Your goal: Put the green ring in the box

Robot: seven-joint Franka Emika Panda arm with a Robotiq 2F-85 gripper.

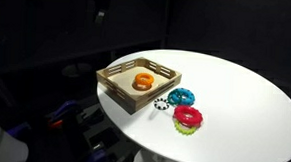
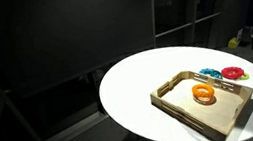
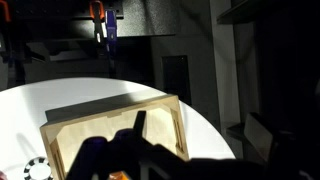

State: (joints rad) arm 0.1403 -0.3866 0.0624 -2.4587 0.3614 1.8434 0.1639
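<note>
The green ring point(image 1: 189, 129) lies on the white round table point(image 1: 244, 116), showing only as a green edge under a red ring point(image 1: 188, 115). The box point(image 1: 118, 82) is a shallow light-wood tray with slotted sides, with an orange ring point(image 1: 142, 82) in it. It shows in both exterior views point(image 2: 177, 101) and the wrist view point(image 3: 175, 125). My gripper point(image 3: 195, 140) shows in the wrist view as dark fingers high above the tray, apart, with nothing between them. The green ring is out of the wrist view.
A teal ring point(image 1: 181, 96) and a small black-and-white ring point(image 1: 161, 103) lie between the tray and the red ring. The teal point(image 2: 210, 72) and red point(image 2: 233, 73) rings lie behind the tray. The surroundings are dark, with clutter below the table edge.
</note>
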